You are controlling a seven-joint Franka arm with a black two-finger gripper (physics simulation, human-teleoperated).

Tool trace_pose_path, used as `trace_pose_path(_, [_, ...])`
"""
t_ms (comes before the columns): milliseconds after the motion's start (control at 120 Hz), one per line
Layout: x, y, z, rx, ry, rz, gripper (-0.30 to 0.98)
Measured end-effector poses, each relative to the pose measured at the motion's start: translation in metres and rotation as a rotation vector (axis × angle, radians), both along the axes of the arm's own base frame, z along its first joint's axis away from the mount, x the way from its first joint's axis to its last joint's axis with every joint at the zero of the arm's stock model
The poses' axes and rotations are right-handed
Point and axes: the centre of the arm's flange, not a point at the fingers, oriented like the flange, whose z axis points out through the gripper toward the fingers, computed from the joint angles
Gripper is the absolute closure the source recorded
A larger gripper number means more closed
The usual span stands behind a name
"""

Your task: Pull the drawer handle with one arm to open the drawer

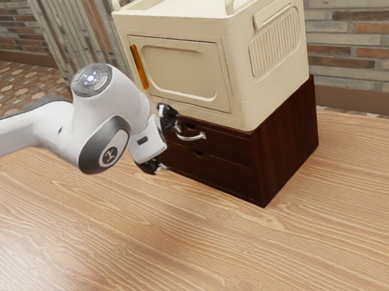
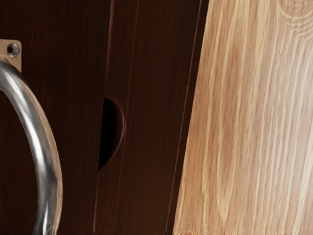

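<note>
I judge this to be the approach, with the pull not yet begun. From the exterior view's left, my arm (image 1: 43, 127) reaches in, and at its end the gripper (image 1: 171, 145) faces the drawer (image 1: 224, 147), its two fingers spread wide, one above the other, gripping nothing. Next I'd ease the hand in until the handle (image 1: 193, 138) sits between those fingers, close on it, then draw straight back from the front. Coming in too low could catch the lower front (image 1: 225, 173) instead, and a slanted pull might slip off the curved metal or make the drawer bind.

As for looks, the handle is a shiny silver bow, mounted crosswise on the upper front, just beyond the gripper; in the wrist view a screwed mounting plate (image 2: 17, 54) shows at one end. The drawer is dark reddish-brown wood and looks pushed in flush. Beside the handle is a half-moon notch (image 2: 112, 134) at the seam. Further toward the exterior view's right I see the plain side of the chest (image 1: 289, 137), with a cream cabinet (image 1: 247, 84) on top.
</note>
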Motion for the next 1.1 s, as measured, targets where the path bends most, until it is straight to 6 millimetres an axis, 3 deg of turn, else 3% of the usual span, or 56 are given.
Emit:
trace_pose_path(258, [0.007, -0.001, -0.010, -0.002, 0.007, 0.000, -0.07])
trace_pose_path(408, [0.013, -0.029, -0.019, 0.004, 0.017, -0.047, 0.01])
trace_pose_path(1100, [-0.002, -0.028, -0.012, -0.006, 0.014, -0.051, 0.02])
